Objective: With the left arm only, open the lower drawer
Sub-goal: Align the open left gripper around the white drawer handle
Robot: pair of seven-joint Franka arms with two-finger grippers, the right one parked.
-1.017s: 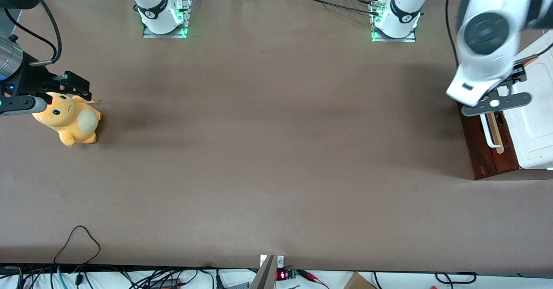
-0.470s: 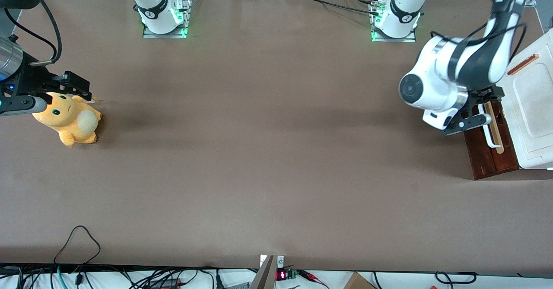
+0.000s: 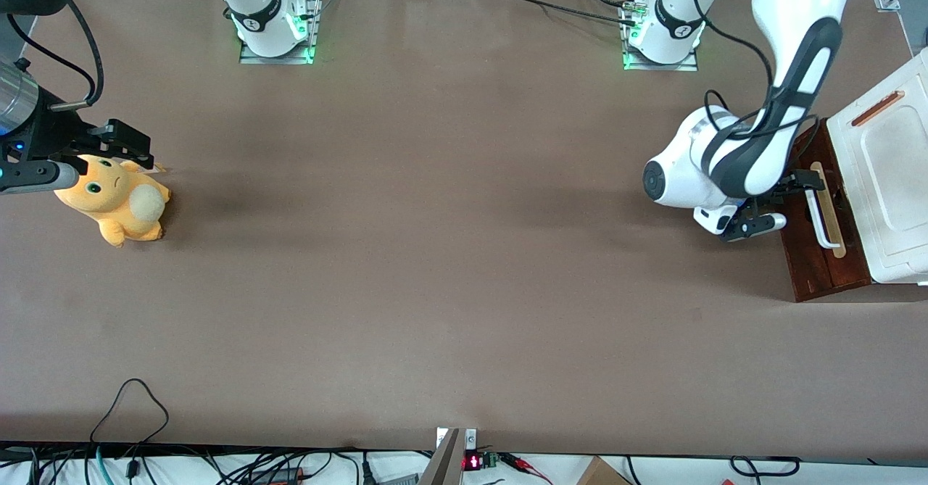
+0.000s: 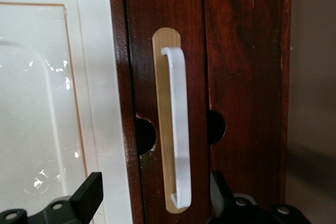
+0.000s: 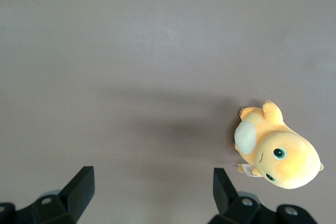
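the brown table (image 3: 435, 253) fills most of the front view. the left arm (image 3: 768, 101) comes down from the upper right of that frame, its white and black links bending toward the cabinet at the right edge. the white moulded cabinet top (image 3: 888, 173) sits at the working arm's end of the table, with the dark red-brown drawer fronts to the left of it in the picture. the lower drawer (image 3: 808, 246) is the outer dark wood panel; it looks flush with the panel beside it, not pulled out. the white bar handle (image 4: 177, 129) on its pale wood strip (image 4: 164, 77) runs lengthwise down the wrist view. the gripper (image 3: 779, 199) hangs just in front of the drawer fronts, near the handle's end. its jaws stand wide apart, holding nothing; one black finger (image 4: 86, 195) shows over the white top, the other over the dark wood. an orange plush toy (image 3: 116, 199) lies at the left of the front view, toward the parked arm's end.
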